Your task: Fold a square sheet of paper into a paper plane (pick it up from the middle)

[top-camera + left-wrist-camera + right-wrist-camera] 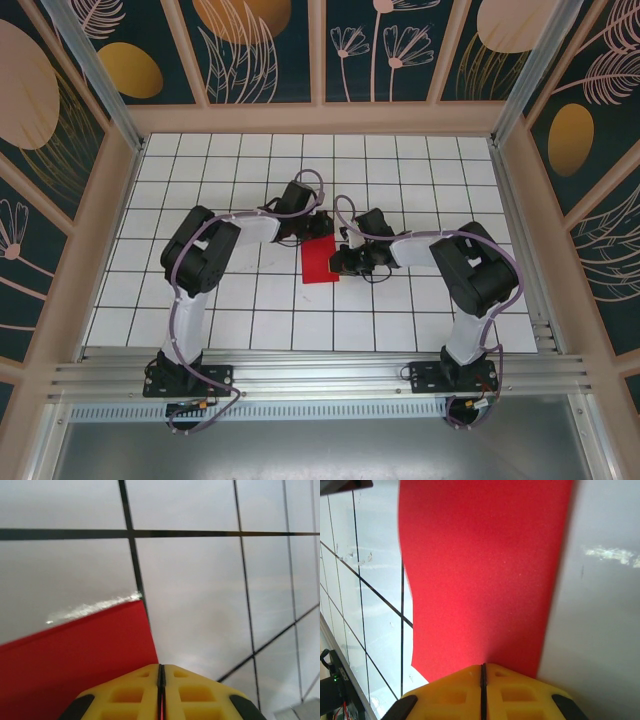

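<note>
A: Left wrist first. The left gripper (161, 692) is pressed shut with a red sliver in its seam, so it seems to pinch the edge of the paper (75, 660) on the table (200, 605).
B: Right wrist?
A: The right gripper (482, 692) is clamped on the paper's near edge, and the paper runs away smooth, with no crease showing.
B: From above?
A: The paper (320, 260) lies mid-table between both grippers. It's a narrow rectangle, likely folded once. I'd judge it early: nose and wings remain.
</note>
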